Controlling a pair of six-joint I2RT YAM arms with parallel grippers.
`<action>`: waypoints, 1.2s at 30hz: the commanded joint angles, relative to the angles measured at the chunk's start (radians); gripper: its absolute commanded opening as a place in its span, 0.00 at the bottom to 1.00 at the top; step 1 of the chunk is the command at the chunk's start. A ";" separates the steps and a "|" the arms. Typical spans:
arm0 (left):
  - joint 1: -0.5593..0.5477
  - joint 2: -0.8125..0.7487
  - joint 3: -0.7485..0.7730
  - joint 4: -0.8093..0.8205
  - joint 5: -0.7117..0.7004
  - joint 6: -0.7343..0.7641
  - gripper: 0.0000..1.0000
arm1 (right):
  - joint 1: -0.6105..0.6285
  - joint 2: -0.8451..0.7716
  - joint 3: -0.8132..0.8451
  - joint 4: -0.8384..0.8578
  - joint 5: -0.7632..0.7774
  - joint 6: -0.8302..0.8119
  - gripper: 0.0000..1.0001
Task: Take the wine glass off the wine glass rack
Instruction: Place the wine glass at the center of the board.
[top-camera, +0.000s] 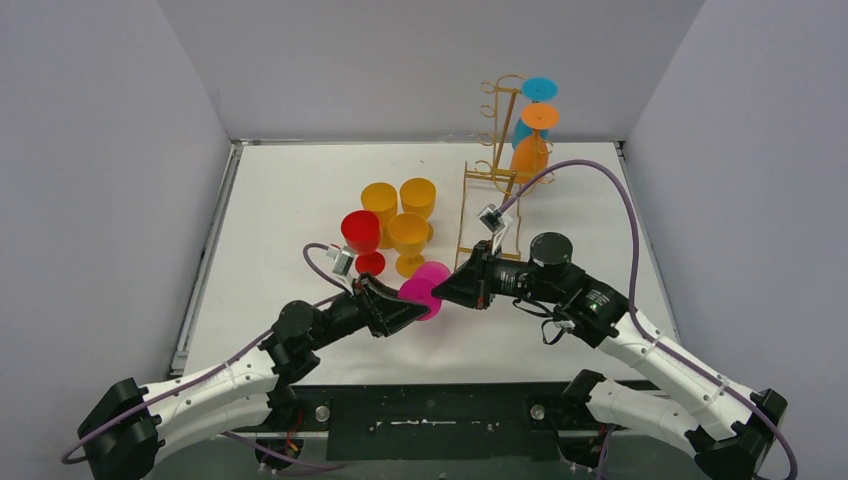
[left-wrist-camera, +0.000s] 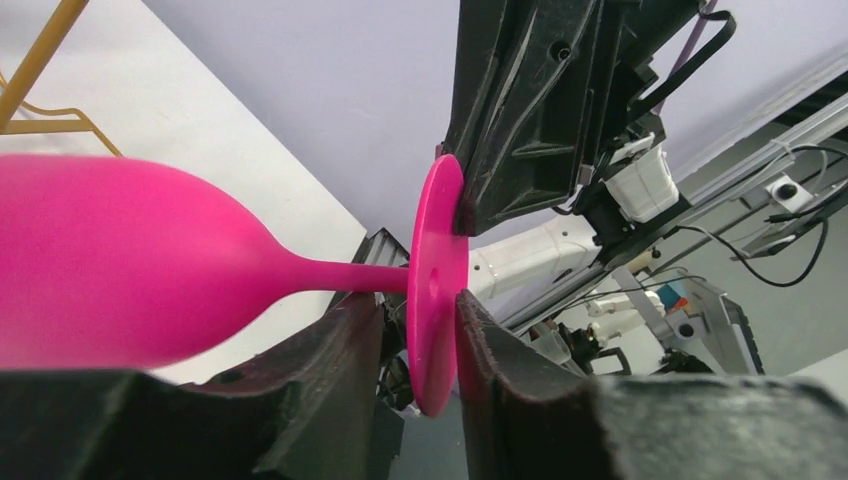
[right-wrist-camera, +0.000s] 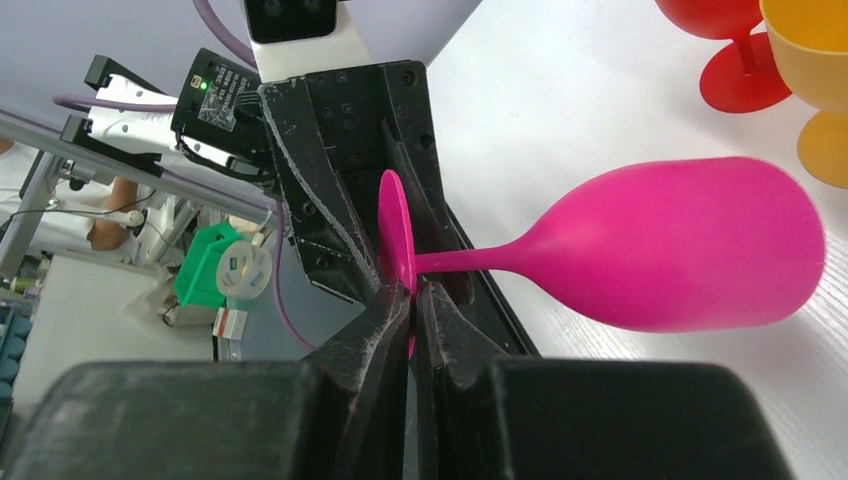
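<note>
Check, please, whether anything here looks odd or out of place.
Yes: the pink glass hangs upside down in the air, not standing like the yellow glasses. The right gripper pinches its foot while the left gripper straddles the same foot. Nothing looks spilled or broken.

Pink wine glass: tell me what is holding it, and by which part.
The right claw holds the pink wine glass by its flat round foot: the left claw straddles one edge, the right claw pinches the opposite edge.
</note>
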 joint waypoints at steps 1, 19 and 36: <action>0.027 -0.015 -0.014 0.138 0.028 -0.039 0.28 | 0.018 -0.012 -0.014 0.080 0.037 -0.031 0.00; 0.070 0.007 0.052 0.109 0.289 -0.022 0.15 | 0.021 -0.085 -0.092 0.224 -0.024 0.029 0.00; 0.069 -0.083 0.034 0.095 0.288 0.037 0.00 | 0.052 -0.116 -0.121 0.258 -0.052 0.023 0.03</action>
